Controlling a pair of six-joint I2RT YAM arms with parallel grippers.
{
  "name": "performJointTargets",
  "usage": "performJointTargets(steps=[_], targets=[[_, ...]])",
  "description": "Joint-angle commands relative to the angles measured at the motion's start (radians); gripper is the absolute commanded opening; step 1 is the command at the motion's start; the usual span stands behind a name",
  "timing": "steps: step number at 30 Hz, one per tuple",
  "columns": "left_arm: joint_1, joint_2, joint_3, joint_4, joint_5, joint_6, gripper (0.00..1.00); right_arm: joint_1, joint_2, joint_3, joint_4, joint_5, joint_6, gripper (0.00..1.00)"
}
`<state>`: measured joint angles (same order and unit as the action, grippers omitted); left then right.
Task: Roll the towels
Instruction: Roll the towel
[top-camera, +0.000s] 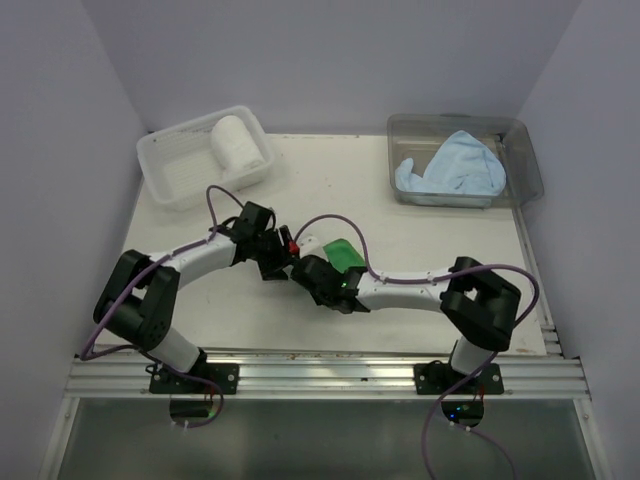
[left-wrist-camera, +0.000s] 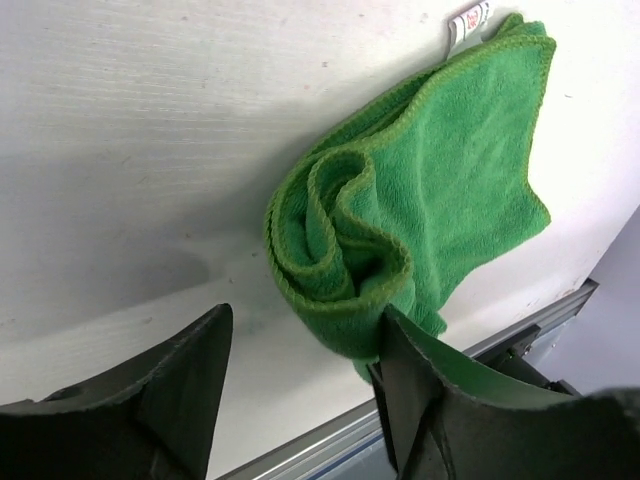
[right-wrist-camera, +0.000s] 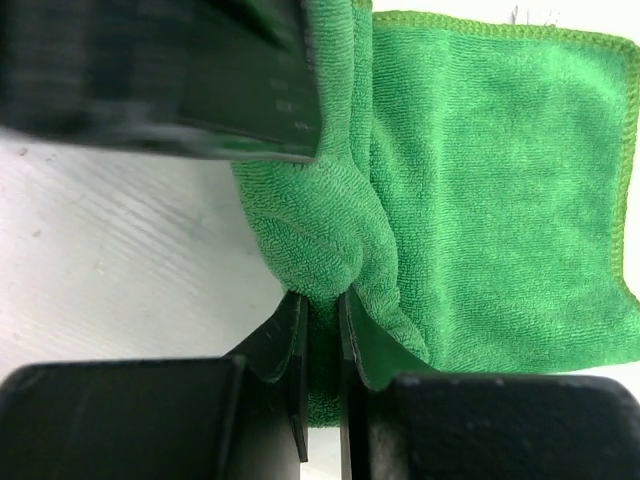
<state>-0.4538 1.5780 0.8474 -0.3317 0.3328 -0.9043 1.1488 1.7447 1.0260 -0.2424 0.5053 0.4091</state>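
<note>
Pinching green towel (right-wrist-camera: 480, 180), right hand (right-wrist-camera: 320, 298) nearly closed

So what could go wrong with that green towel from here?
1. The green towel is only loosely coiled, and the left gripper stands open beside the coil, so it may well spring undone.
2. The right gripper pinches just a small bunched fold. A pull could slip off it, or drag the whole cloth instead of rolling it.
</note>
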Motion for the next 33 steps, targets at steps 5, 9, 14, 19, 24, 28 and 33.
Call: performJointTargets(steps=[5,9,14,19,24,28,33], targets=[[0.01,-0.085,0.024,0.016,0.018,-0.002,0.83,-0.099,-0.093,-0.136,0.138,-0.257,0.095,0.0],[0.012,-0.098,0.021,0.022,0.02,-0.004,0.88,-0.139,-0.131,-0.193,0.213,-0.376,0.131,0.0],[0.012,-0.098,0.004,0.057,0.037,-0.007,0.87,-0.231,-0.178,-0.286,0.351,-0.583,0.203,0.0],[0.01,-0.089,-0.021,0.098,0.066,-0.018,0.84,-0.337,-0.183,-0.375,0.497,-0.76,0.298,0.0],[0.009,-0.062,-0.045,0.157,0.104,-0.031,0.81,-0.38,-0.149,-0.426,0.604,-0.872,0.349,0.0],[0.004,-0.042,-0.047,0.18,0.115,-0.041,0.77,-0.402,-0.125,-0.457,0.67,-0.941,0.385,0.0],[0.001,-0.021,-0.038,0.194,0.121,-0.039,0.7,-0.443,-0.087,-0.506,0.793,-1.008,0.454,0.0]])
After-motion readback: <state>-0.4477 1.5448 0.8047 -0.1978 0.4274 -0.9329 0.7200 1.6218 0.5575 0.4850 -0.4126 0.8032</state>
